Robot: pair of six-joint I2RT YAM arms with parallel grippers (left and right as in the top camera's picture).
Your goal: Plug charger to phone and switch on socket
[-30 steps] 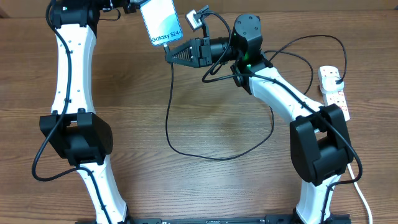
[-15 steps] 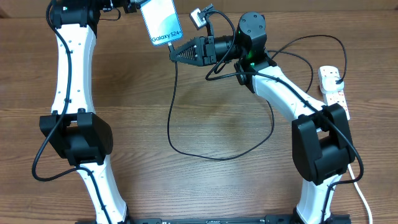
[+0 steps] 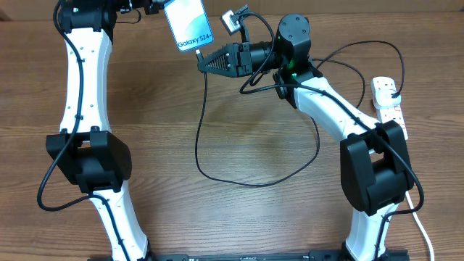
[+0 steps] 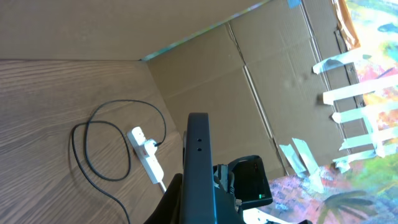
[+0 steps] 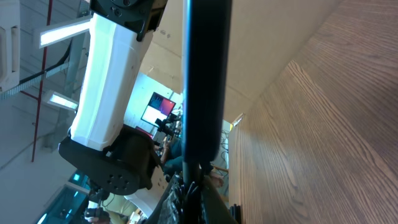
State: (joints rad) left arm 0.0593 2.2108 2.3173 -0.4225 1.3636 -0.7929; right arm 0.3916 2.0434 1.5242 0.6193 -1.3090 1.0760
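Overhead: the left pincer pinches the top end of the phone and holds it raised and tilted above the wooden bench, lit blue screen facing up. The right pincer is pressed together around the tip of the charger and sits just beside the phone's lower edge; whether tip and phone touch cannot be told. From this pincer the thin black cable drops in a wide loop over the bench, then runs back to the white socket, close beside the right arm. Left wrist: the phone stands edge-on straight out from the pincer, with the socket and a cable loop lying far beyond it. Right wrist: the phone is a dark upright bar directly ahead of the closed fingertips, its lower end close above them.
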